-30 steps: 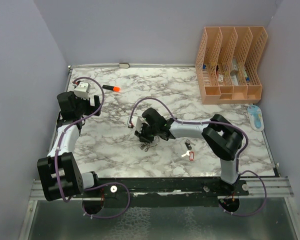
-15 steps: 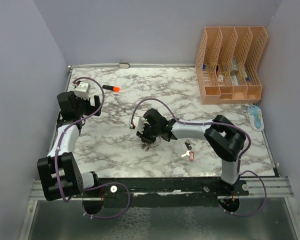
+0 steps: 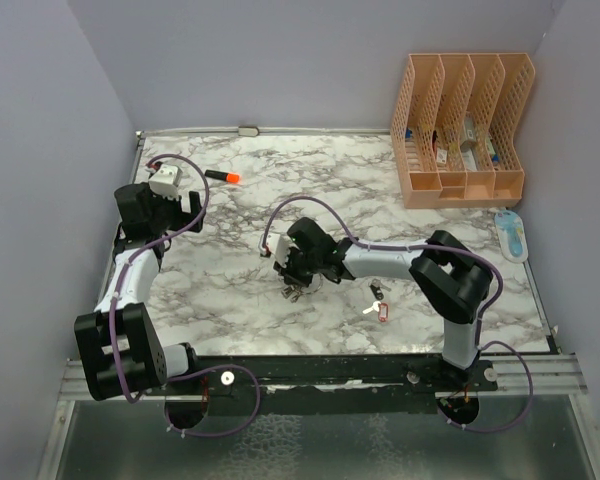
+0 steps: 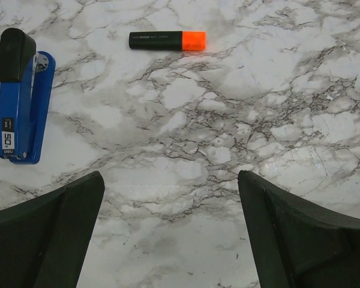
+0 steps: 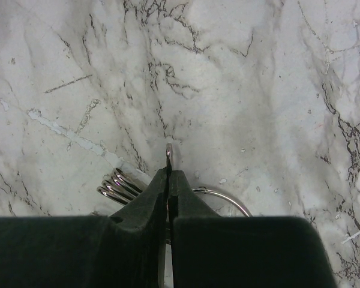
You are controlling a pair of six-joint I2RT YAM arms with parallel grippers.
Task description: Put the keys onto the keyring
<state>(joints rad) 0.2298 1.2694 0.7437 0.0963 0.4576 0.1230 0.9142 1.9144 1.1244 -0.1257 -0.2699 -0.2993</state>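
Note:
My right gripper (image 5: 168,171) points down at the table centre and is shut on a thin silver piece that sticks up between its tips, apparently a clip seen edge-on. Right of it curves an arc of the keyring (image 5: 231,198); left of it fan several silver clips (image 5: 117,186). From above, my right gripper (image 3: 295,283) covers most of the keyring (image 3: 296,293). Two loose keys lie apart to the right: one with a red tag (image 3: 382,312) and one with a dark head (image 3: 378,291). My left gripper (image 4: 171,228) hangs open over bare marble at the far left (image 3: 180,205).
An orange-capped black marker (image 3: 223,176) (image 4: 167,40) lies at the back left, with a blue stapler (image 4: 21,99) near it. A peach desk organizer (image 3: 462,130) stands at the back right. In front of it, by the right edge, lies a blue-and-white item (image 3: 511,233).
The right gripper's jaws have closed fully on the thin silver piece, after the arm settled slightly right over the keyring. The left arm has not moved.

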